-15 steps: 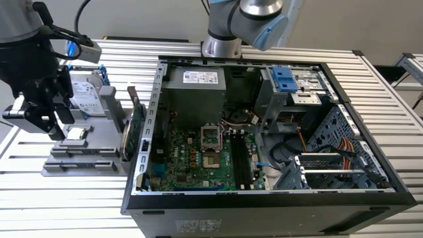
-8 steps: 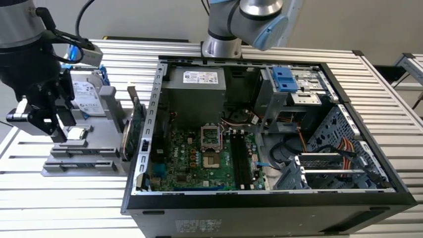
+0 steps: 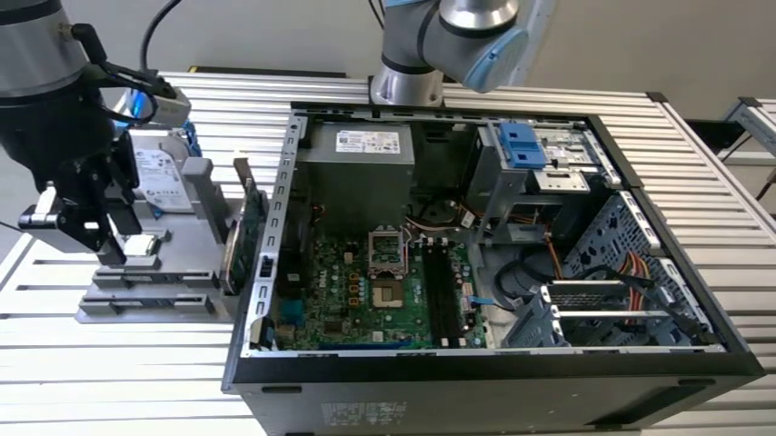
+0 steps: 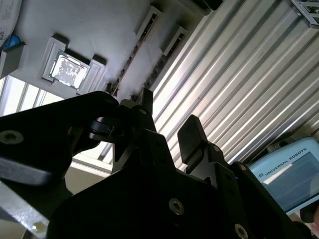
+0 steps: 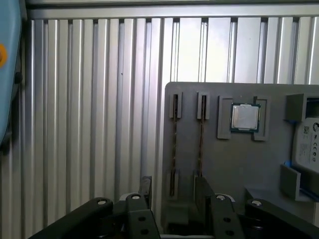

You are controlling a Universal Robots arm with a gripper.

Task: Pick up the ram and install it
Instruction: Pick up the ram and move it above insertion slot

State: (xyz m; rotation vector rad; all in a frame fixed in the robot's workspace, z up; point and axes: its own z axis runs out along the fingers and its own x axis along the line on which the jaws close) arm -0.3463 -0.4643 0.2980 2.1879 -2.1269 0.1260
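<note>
Ram (image 5: pixel 174 144): two held, entered below by size; neither in the case.

Table (image 3: pixel 122 381): one, ribbed metal, bearing all else.

Case (image 3: pixel 291 182): one, side panel off, open face up.

Arm (image 3: pixel 467 32): one, rising behind the case.

Board (image 3: pixel 352 291): one, flat on the case floor; long dark slots beside the socket, seemingly empty.

Fixture (image 3: pixel 145 304): one, grey, just beside the case on the exterior view's left.

Drive (image 3: pixel 164 177): one, propped at the fixture's far end.

Card (image 3: pixel 246 236): one, green, upright on edge between fixture and case wall.

Claw (image 5: pixel 173 181): one, two fingers (image 5: pixel 203 191) spread apart, gripping nothing; poised over the fixture end away from the drive.

First ram: on edge in its fixture slot, long axis running straight ahead from the claw in the first wrist view, in line with the gap between the fingers. Judged squared up for a pinch across the flat sides; no contact evident.

Second ram (image 5: pixel 201 144): parallel in the neighbouring slot, in line with one finger.

Chip (image 5: pixel 244 117): one, silver, square, pocketed between second ram and drive.
</note>
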